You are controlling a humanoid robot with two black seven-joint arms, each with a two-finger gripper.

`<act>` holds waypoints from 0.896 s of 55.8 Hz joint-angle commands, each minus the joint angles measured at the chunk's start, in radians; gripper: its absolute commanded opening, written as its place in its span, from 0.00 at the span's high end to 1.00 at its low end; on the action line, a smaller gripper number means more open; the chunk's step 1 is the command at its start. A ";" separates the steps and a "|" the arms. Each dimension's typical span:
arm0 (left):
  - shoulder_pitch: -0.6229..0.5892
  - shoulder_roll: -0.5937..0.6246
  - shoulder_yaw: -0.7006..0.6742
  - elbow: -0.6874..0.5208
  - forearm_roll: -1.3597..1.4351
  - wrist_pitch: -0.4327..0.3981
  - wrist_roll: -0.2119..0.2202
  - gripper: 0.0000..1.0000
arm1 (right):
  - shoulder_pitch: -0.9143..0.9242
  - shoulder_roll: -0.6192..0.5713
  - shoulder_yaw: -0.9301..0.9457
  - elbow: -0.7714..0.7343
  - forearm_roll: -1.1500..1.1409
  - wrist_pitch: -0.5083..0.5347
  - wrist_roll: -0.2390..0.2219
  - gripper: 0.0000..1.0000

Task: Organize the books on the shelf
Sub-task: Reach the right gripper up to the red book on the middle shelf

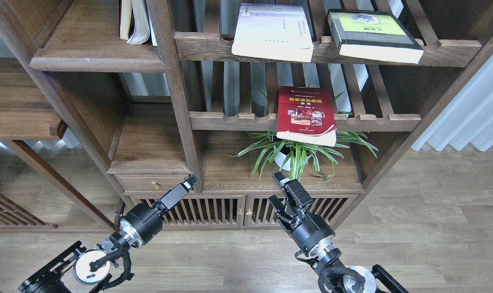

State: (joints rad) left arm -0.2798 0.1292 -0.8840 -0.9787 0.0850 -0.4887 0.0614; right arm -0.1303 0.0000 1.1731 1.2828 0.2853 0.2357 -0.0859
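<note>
Both arms low by the cabinet, right gripper jaws apart and empty, left gripper can't tell, and I worry the dark red book overhanging the lower slatted rack slips off if nudged, the solid shelf being upper left.

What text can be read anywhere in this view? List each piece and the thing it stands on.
Nothing reads clearly enough to quote.
Dark red book: a line of yellow title characters above small photos, and a small line near the bottom edge, all blurred.
Lime-green book: large dark characters under a dark emblem, blurred.
Pale white book: small lines of print, too small to read.
</note>
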 commanded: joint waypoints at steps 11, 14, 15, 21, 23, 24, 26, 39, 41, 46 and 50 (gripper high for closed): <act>0.004 -0.011 -0.003 -0.003 -0.001 0.000 0.038 0.00 | 0.000 0.000 0.026 -0.002 0.000 -0.001 0.000 0.01; 0.002 -0.011 -0.003 -0.002 -0.001 0.000 0.038 0.00 | 0.000 0.000 0.028 -0.002 0.000 -0.001 0.000 0.01; 0.004 -0.011 -0.004 -0.003 -0.001 0.000 0.038 0.00 | 0.000 0.000 0.030 -0.002 0.000 -0.001 0.000 0.01; 0.005 -0.011 -0.003 -0.001 -0.001 0.000 0.038 0.00 | 0.000 0.000 0.057 -0.003 0.000 -0.009 0.000 0.01; 0.008 -0.010 -0.003 -0.003 -0.001 0.000 0.038 0.00 | 0.000 0.000 0.063 -0.008 0.002 -0.004 0.000 0.01; 0.008 -0.011 -0.003 -0.003 -0.001 0.000 0.038 0.00 | 0.000 0.000 0.065 -0.010 0.002 -0.001 0.000 0.01; 0.010 -0.010 -0.001 -0.003 -0.001 0.000 0.038 0.00 | 0.001 0.000 0.068 -0.013 0.000 0.002 0.006 0.01; 0.017 -0.003 0.005 0.000 0.001 0.000 0.038 0.00 | 0.017 0.000 0.059 -0.099 -0.008 0.253 0.009 0.01; 0.016 -0.003 0.002 0.000 0.001 0.000 0.038 0.00 | 0.015 0.000 0.059 -0.099 -0.008 0.253 0.009 0.01; 0.016 -0.003 -0.001 0.002 0.001 0.000 0.038 0.00 | 0.009 0.000 0.051 -0.112 -0.008 0.253 0.009 0.01; 0.016 -0.003 -0.001 0.012 0.001 0.000 0.038 0.00 | 0.009 0.000 0.053 -0.112 -0.006 0.253 0.009 0.01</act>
State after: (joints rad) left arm -0.2630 0.1257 -0.8832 -0.9775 0.0860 -0.4887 0.0998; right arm -0.1188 0.0000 1.2275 1.1783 0.2776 0.4846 -0.0768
